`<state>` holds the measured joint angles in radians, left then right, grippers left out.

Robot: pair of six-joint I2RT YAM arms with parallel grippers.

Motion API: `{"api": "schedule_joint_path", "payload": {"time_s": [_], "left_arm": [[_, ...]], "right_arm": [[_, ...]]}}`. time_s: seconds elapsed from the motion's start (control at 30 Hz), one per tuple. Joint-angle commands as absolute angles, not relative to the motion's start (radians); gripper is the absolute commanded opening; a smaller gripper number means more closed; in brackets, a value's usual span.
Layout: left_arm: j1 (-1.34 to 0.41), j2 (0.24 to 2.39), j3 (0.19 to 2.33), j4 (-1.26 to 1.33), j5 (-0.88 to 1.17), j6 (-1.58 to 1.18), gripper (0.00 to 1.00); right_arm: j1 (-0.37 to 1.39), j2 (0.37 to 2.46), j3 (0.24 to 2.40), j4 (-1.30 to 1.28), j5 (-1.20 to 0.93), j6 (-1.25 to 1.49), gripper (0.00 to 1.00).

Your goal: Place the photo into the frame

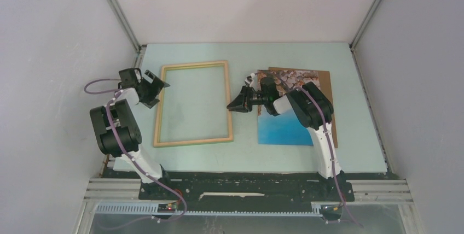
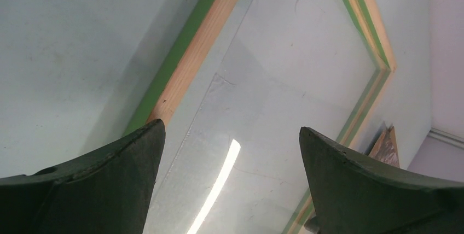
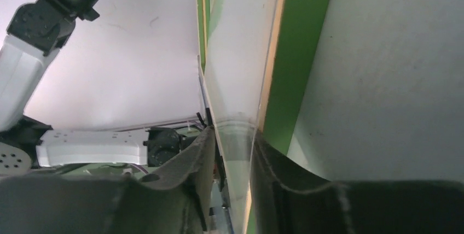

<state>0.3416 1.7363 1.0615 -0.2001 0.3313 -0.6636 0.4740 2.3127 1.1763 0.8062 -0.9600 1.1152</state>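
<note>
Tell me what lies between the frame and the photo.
In the top view, only the right gripper, its tips at the frame's right rail; the rest of the strip to the photo is bare table.

The table [image 1: 246,157] is a pale green sheet running back to the rear wall. The frame [image 1: 191,141] lies flat on its left half, pale wood face up, with the green showing through its opening. On the right half lies a brown board [image 1: 327,81], and the photo [image 1: 282,130] lies picture side up over the board's left part.
</note>
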Motion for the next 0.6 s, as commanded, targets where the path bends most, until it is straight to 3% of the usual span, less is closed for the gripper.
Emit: {"api": "schedule_joint_path", "payload": {"time_s": [0.0,0.3,0.57], "left_arm": [[0.344,1.74,1.035,-0.162,0.38,-0.688,1.0],[0.345,1.707,1.042,-0.162,0.371,-0.654,1.0],[0.361,1.66,1.151,-0.339,0.096,-0.489,1.0]], "right_arm": [[0.487,2.237,1.238,0.619,-0.923,1.03,0.4],[0.52,2.237,1.345,0.378,-0.825,0.969,0.45],[0.526,2.265,1.448,0.195,-0.754,0.951,0.27]]}}
